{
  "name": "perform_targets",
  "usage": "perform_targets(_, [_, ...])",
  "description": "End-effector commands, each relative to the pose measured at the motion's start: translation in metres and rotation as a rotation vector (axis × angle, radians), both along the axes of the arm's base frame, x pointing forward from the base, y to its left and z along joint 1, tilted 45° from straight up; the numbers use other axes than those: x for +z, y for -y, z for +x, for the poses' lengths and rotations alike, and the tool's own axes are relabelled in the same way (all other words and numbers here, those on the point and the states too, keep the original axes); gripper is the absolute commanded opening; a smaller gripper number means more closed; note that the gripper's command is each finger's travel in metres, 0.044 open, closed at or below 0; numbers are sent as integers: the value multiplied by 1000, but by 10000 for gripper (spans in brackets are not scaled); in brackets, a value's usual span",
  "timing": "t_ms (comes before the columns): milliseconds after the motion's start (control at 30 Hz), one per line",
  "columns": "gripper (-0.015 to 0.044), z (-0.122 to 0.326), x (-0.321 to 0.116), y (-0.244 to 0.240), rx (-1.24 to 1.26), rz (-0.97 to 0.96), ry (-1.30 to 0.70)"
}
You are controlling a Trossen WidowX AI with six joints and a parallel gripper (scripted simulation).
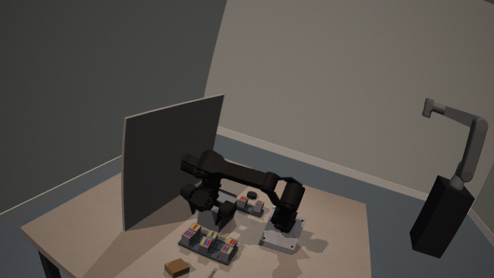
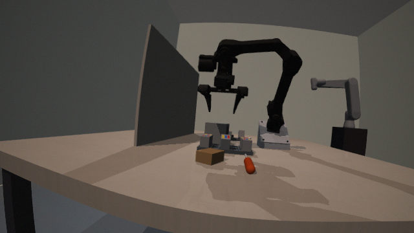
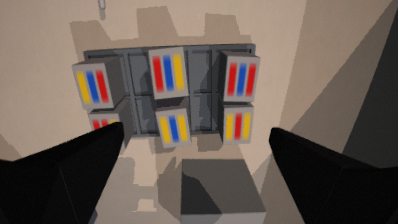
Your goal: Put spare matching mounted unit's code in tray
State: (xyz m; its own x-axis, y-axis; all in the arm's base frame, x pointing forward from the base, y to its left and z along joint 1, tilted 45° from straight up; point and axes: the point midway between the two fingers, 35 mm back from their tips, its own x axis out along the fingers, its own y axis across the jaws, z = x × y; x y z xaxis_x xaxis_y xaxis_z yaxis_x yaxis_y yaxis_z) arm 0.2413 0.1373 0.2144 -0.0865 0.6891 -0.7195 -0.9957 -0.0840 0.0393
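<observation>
The mounted unit, a grey box [image 1: 211, 220] [image 2: 211, 129] [image 3: 220, 185], shows no code in these views. Spares with striped tops stand in a dark rack [image 1: 214, 258] [image 3: 201, 70]. In the wrist view the upper row has a yellow-blue-red spare [image 3: 92, 86], a red-blue-yellow spare [image 3: 168, 73] and a red-blue-red spare [image 3: 242, 80]. Below are a partly hidden spare [image 3: 104, 123], a yellow-blue-yellow spare [image 3: 173, 129] and a yellow-red-yellow spare [image 3: 238, 125]. My gripper [image 1: 205, 218] [image 2: 222, 112] [image 3: 198, 131] is open and empty, pointing down above the unit and rack. The tray is mostly hidden behind my arm.
A tall panel [image 1: 166, 166] [image 2: 168, 90] stands at the left. A brown block [image 1: 177, 267] [image 2: 209, 156] and an orange-handled screwdriver [image 2: 249, 166] lie near the rack. A smaller rack with blocks [image 1: 242, 201] and a black round piece [image 1: 252, 194] are behind the unit.
</observation>
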Motion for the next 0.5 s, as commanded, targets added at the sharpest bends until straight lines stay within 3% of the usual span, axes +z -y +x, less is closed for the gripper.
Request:
perform_targets(0, [440,-20,3,-9,116,30,104])
perform_targets(233, [440,-20,3,-9,116,30,104])
perform_targets(400, [309,-25,-12,-27,116,29,105])
perform_targets(467, [300,-29,-21,-37,116,31,105])
